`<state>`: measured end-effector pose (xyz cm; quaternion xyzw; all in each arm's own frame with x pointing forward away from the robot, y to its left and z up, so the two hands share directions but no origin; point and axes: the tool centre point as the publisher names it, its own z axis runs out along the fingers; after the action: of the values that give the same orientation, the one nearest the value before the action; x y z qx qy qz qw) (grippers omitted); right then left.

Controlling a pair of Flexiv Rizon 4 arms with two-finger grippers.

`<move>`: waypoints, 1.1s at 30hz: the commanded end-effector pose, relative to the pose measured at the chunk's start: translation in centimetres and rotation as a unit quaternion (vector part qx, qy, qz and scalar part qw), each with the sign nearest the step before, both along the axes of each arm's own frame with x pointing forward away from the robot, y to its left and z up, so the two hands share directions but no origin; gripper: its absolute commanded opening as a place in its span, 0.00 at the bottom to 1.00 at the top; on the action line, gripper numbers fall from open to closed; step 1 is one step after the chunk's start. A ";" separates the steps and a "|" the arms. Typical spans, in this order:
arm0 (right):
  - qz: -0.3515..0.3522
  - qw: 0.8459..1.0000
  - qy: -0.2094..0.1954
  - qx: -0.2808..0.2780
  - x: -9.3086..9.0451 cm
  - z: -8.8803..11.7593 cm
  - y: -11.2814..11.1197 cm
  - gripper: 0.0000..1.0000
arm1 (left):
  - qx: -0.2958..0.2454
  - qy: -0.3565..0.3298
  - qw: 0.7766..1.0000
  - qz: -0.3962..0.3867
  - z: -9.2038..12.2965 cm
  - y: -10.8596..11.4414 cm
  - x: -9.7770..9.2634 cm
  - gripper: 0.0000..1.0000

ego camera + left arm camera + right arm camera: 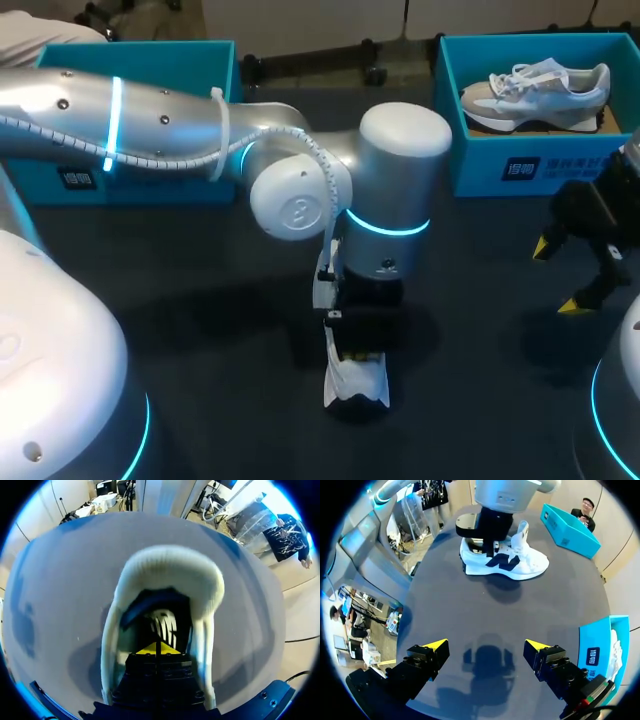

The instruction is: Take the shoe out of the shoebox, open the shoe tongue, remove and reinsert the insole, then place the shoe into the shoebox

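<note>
the left hand (159,649), tips together inside the shoe (520,565) at six o'clock, is maybe pinching the insole, needing a slow straight pull; the right hand (486,645) is hanging open, empty.

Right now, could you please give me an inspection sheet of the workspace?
Surface: dark table.
Job's things: white shoe stands on the table, outside any box; left shoebox partly hidden behind the left arm; right shoebox holds a second shoe.
Clutter: nothing seen.
Grippers: left gripper shut, reaching down inside the white shoe's opening, grasp not visible; right gripper open and holding nothing, above bare table.
Cables: white cable tied along the left arm.
Surroundings: people and lab equipment around the table.
</note>
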<state>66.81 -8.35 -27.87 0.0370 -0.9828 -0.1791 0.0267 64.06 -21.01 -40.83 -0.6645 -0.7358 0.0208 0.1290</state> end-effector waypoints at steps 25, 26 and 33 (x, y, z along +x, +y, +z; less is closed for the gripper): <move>0.000 1.000 0.000 -0.001 0.0 -0.1 0.1 1.00 | -0.032 -0.023 0.999 -0.026 5.2 -0.8 0.6 0.00; 0.000 1.000 0.000 -0.001 0.0 -0.1 0.1 1.00 | -0.028 -0.024 0.999 -0.024 4.9 -0.7 0.7 0.00; 0.000 1.000 0.000 -0.001 0.0 -0.1 0.1 1.00 | -0.024 -0.001 0.999 -0.024 3.2 0.2 0.0 0.00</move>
<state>66.81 -8.35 -27.87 0.0371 -0.9828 -0.1792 0.0267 64.15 -20.81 -36.71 -0.6839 -0.7200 0.0312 0.1134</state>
